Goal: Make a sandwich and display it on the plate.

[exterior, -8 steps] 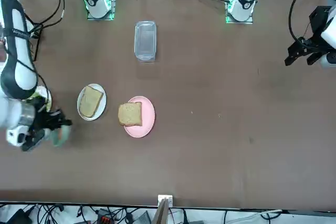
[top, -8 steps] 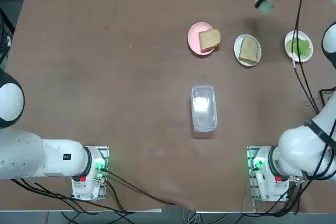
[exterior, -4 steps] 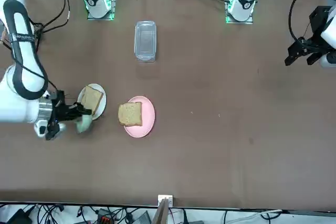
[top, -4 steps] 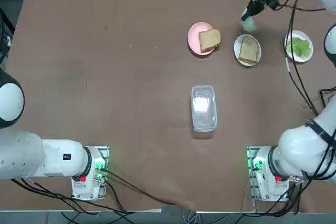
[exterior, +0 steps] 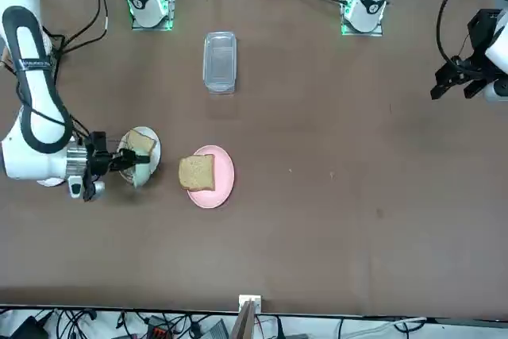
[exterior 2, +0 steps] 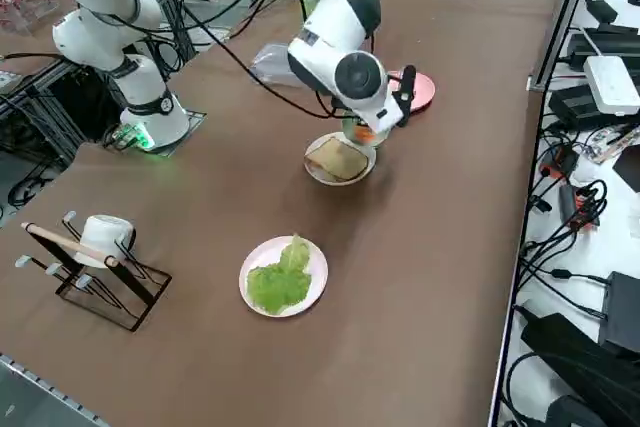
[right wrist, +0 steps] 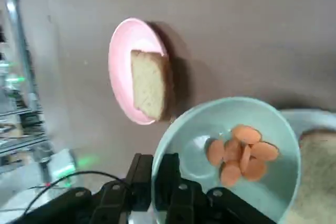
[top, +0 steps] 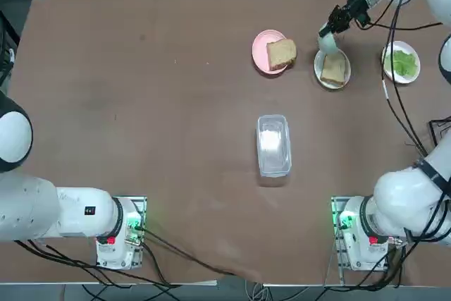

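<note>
Clear lidded container (top: pixel 273 144) mid-table; white cup (exterior 2: pixel 103 235) on wire rack (exterior 2: pixel 95 282).

The tabletop (top: pixel 155 103) is covered in a matt brown sheet that looks like cloth or felt, faintly wrinkled near the robot's edge. The right gripper (right wrist: pixel 157 174) has black matt fingers (right wrist: pixel 140 174) and they pinch the rim of a pale-green bowl (right wrist: pixel 231 156), smooth and softly glossy like plastic, holding slick orange-pink sausage slices (right wrist: pixel 239 153). The pink plate (right wrist: pixel 126 69) and the white plate (top: pixel 331 72) look smooth. Both bread slices (top: pixel 281 53) are porous and dull. The lettuce (exterior 2: pixel 278 279) is crinkled. The clear container (top: pixel 273 144) is glossy plastic. The arm shells (exterior 2: pixel 335 27) are shiny white.
</note>
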Controlling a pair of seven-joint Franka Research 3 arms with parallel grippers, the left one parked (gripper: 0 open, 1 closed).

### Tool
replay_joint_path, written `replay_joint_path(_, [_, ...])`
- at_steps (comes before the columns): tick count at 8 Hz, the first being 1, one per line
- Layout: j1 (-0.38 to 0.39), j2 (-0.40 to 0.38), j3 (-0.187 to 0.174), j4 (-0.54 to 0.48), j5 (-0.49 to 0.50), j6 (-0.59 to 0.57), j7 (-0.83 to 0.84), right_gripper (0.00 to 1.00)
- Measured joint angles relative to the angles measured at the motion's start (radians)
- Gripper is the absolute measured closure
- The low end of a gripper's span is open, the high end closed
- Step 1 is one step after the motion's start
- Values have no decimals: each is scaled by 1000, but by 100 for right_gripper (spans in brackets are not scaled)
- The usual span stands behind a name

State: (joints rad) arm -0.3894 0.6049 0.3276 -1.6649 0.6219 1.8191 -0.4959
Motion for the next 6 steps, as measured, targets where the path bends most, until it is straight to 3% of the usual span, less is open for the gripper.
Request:
replay_joint_path(2, [-55,0,-1,-6,49,-85,0,95])
replay_joint_path(6, [-90,0,-1,-41,117,-138,-8,95])
